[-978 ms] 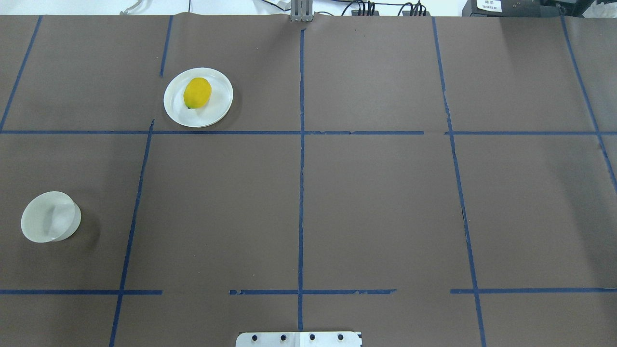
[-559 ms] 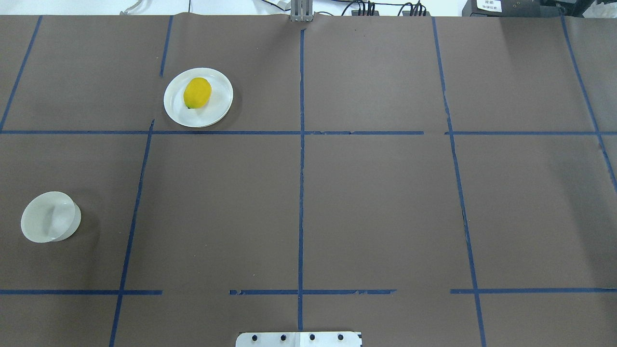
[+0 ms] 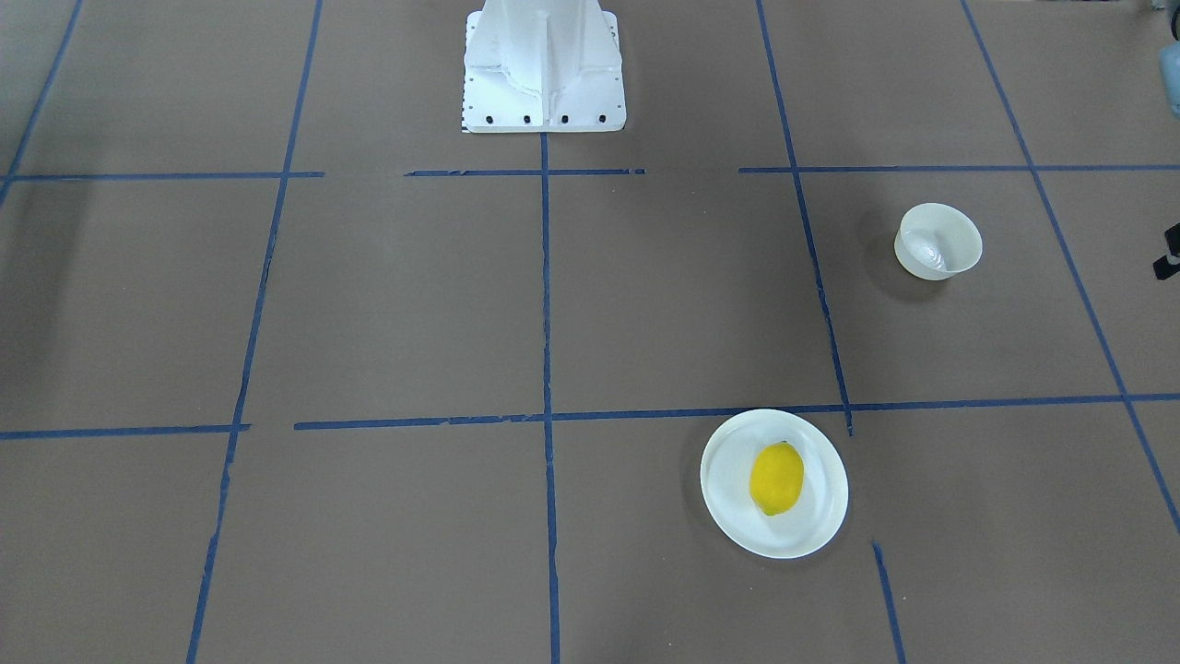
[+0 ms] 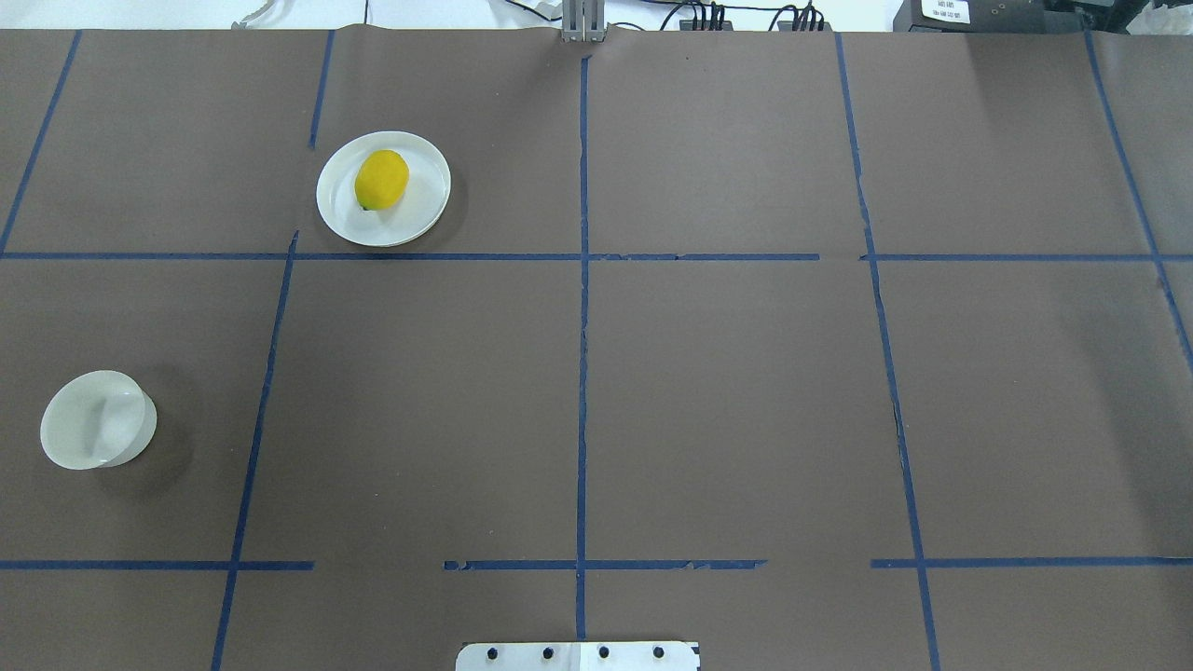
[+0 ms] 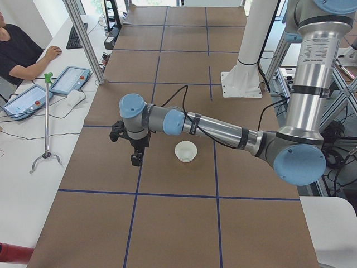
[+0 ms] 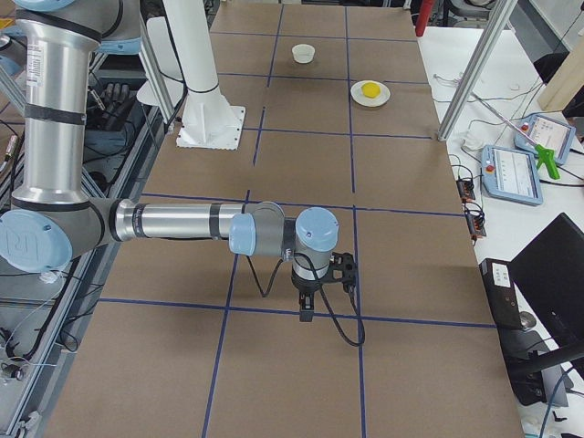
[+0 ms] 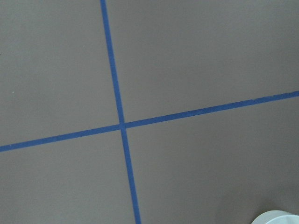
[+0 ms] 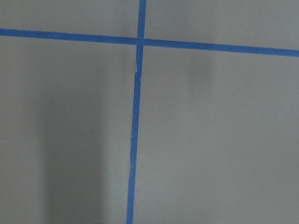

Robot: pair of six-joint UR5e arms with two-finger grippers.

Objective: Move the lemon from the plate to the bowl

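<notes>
The yellow lemon [image 4: 381, 179] lies on the flat white plate [image 4: 421, 211] at the far left of the table; both also show in the front view, lemon [image 3: 776, 478] on plate [image 3: 822, 513]. The small off-white bowl [image 4: 98, 419] stands empty near the left edge, closer to the robot, and shows in the front view [image 3: 938, 242]. My left gripper [image 5: 136, 159] hangs above the table just beside the bowl [image 5: 186, 151], on its outer side; I cannot tell if it is open. My right gripper [image 6: 307, 315] hangs over the table's right part, far from the lemon [image 6: 370, 89]; I cannot tell its state.
Brown paper with blue tape lines covers the table. The robot's white base [image 3: 542, 69] stands at the middle of the near edge. An operator [image 5: 22, 50] sits with tablets at a side table beyond the far edge. A bowl rim [image 7: 275, 218] shows in the left wrist view.
</notes>
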